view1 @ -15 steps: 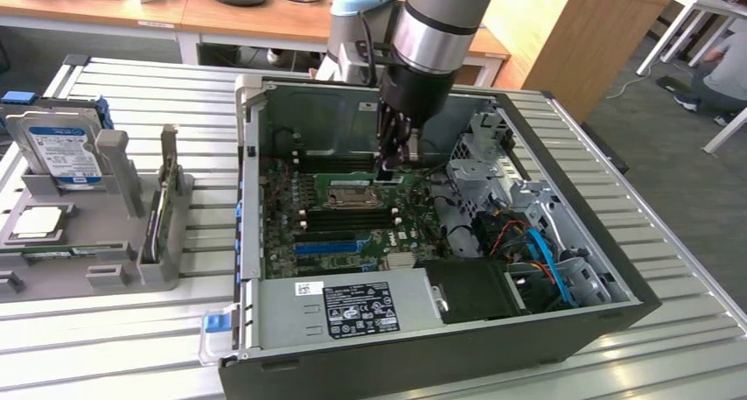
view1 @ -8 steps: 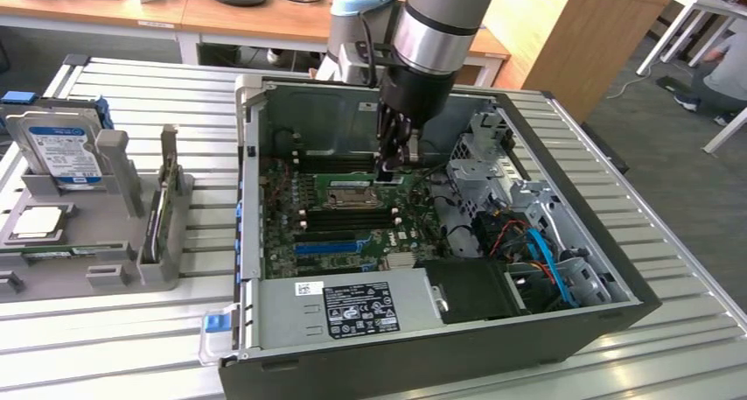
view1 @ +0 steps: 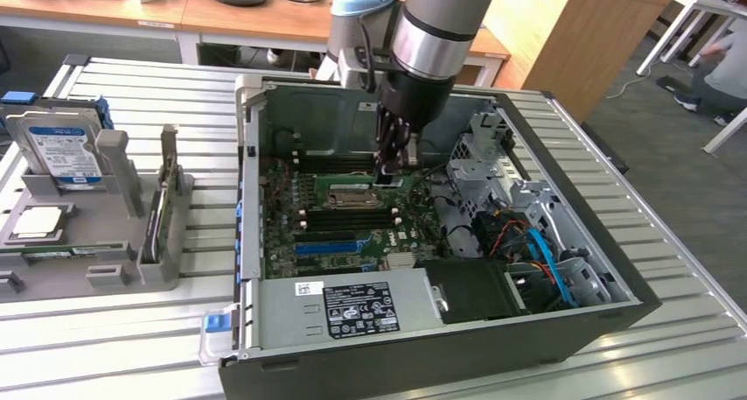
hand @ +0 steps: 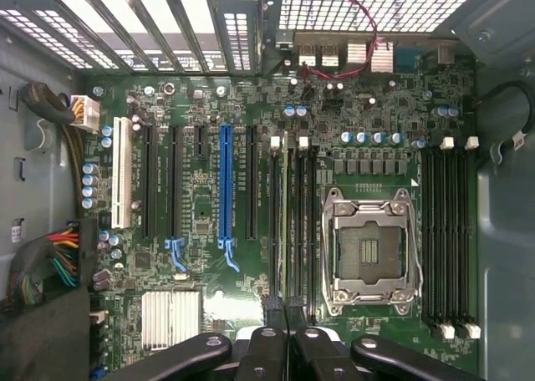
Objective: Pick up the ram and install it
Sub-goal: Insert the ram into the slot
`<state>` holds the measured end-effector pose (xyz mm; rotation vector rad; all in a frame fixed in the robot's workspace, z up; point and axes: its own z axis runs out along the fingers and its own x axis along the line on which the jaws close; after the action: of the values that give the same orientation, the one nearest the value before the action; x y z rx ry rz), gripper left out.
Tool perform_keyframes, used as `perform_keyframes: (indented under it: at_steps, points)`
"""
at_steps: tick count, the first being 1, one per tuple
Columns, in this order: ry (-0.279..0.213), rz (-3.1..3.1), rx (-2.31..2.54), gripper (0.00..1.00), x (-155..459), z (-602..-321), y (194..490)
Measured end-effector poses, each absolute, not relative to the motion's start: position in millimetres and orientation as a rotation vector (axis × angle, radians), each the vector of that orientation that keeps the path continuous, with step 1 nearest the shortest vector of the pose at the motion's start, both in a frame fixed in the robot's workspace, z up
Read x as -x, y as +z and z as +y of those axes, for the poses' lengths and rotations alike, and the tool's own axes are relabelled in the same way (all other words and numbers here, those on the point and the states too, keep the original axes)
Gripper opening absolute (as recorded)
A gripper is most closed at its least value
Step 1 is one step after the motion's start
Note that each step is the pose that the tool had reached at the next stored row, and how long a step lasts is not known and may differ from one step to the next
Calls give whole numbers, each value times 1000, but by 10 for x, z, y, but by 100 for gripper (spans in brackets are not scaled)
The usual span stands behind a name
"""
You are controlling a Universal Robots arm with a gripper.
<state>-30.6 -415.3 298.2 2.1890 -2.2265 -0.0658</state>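
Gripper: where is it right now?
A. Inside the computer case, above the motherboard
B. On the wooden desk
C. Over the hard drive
A: the gripper hangs inside the case, just above the motherboard, near the memory slots.

Even overhead lighting is recorded. Soft shadow is noted inside the open black computer case (view1: 408,374), glare on the ribbed white worktop (view1: 677,347).
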Motion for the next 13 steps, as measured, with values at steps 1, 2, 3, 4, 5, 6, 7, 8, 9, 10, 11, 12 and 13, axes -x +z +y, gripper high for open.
perform_keyframes:
  at_steps: [1,2,3,4,5,6,7,8,9,10,11,12,13]
  points:
    - [-66,-2226,-2189,11,306,-4153,2976]
    - [-66,-2226,-2189,11,306,-4153,2969]
    - [-65,-2226,-2189,11,306,-4153,2963]
    - [-65,-2226,-2189,11,306,-4153,2957]
    - [-65,-2226,-2189,11,306,-4153,2951]
    - [-65,-2226,-2189,11,306,-4153,2945]
    - [-65,-2226,-2189,11,306,-4153,2938]
    - [-65,-2226,-2189,11,306,-4153,2933]
    - [-65,-2226,-2189,11,306,-4153,2927]
    - [-65,-2226,-2189,11,306,-4153,2922]
    - [-65,-2226,-2189,11,306,-4153,2917]
    - [-65,-2226,-2189,11,306,-4153,2914]
    - [-65,-2226,-2189,11,306,-4153,2911]
